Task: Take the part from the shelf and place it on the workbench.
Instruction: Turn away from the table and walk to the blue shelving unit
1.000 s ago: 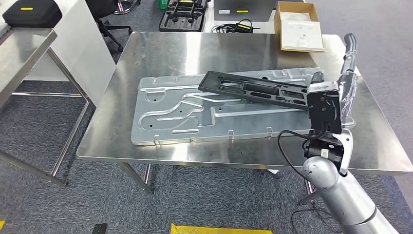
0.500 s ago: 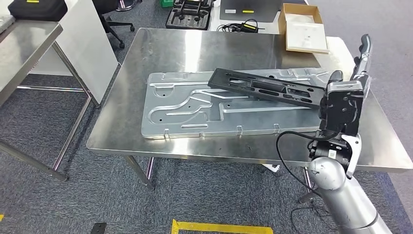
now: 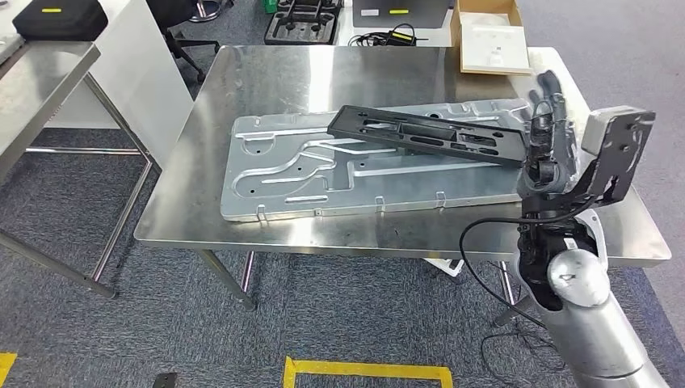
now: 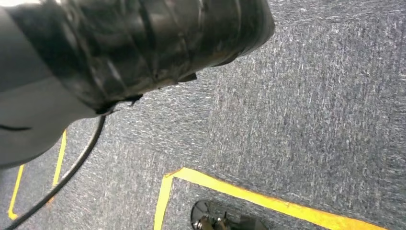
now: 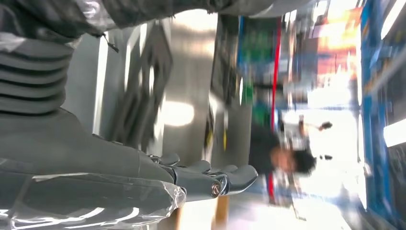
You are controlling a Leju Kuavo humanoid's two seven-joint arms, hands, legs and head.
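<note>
A long black part (image 3: 428, 136) with several cut-outs lies slantwise across a large silver stamped plate (image 3: 291, 174) on the steel workbench (image 3: 323, 77). My right hand (image 3: 549, 133) is raised just off the part's right end, fingers straight and spread, holding nothing. In the right wrist view the same hand (image 5: 206, 179) shows outstretched fingers, and the room is a blur beyond them. In the left wrist view my left hand (image 4: 143, 43) is a dark wrapped mass over the carpet, and its fingers cannot be made out.
An open cardboard box (image 3: 489, 36) sits at the bench's far right corner, with a black moulded tray (image 3: 300, 20) to the left of it. A second steel table (image 3: 40, 81) with a black case (image 3: 60, 18) stands to the left. A person (image 5: 282, 153) stands far off.
My right hand, still by the part's right end, has turned with its fingers spread. The part stays on the plate. The camera shifted slightly.
</note>
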